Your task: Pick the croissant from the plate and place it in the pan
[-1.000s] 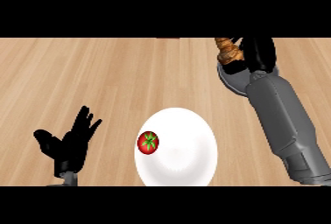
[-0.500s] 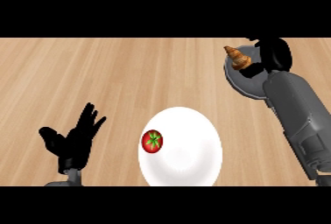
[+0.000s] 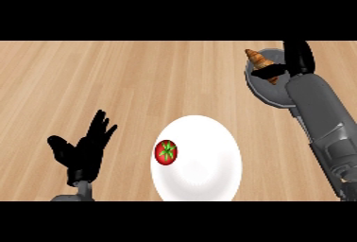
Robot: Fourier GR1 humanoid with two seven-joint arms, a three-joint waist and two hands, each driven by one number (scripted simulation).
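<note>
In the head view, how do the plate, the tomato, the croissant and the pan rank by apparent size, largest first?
1. Plate, clearly the largest.
2. Pan, though the right arm hides part of it, so its full extent is unsure.
3. Tomato and croissant look about alike; the right hand covers part of the croissant, so I do not rank them.

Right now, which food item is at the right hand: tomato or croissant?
The croissant, over the pan by the right hand. The tomato sits on the white plate.
</note>
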